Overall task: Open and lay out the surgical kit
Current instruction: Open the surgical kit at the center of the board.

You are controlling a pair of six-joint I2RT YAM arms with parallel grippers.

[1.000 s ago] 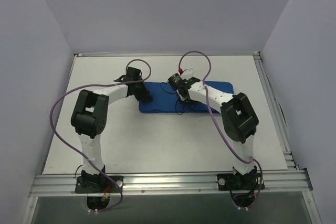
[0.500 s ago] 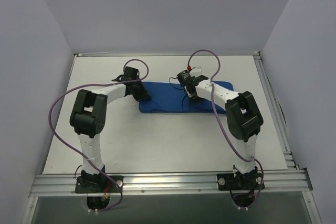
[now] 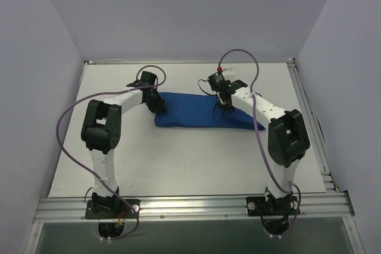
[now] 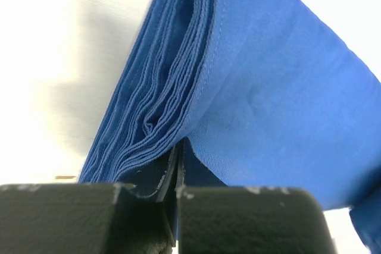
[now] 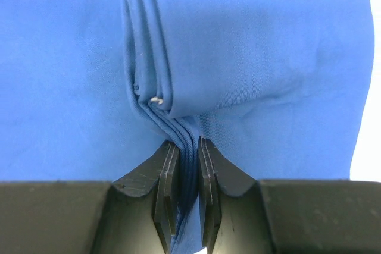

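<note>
At rear centre of white counter (image 3: 178,165): royal-blue folded-cloth surgical kit (image 3: 190,117), still bundled. Left jaws shut on left-end outer layer; right jaws nearly shut, pinching central fold. Since 1 s ago, right arm shifted rightward, dragging fold: unwrapping begun, instruments not laid out.

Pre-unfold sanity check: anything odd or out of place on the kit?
One thing: a small pale spot shows on the rolled fold of the surgical kit, just above where the right gripper pinches the cloth. Likely an instrument end; it might slip out during unrolling. No tear or spill visible.
</note>
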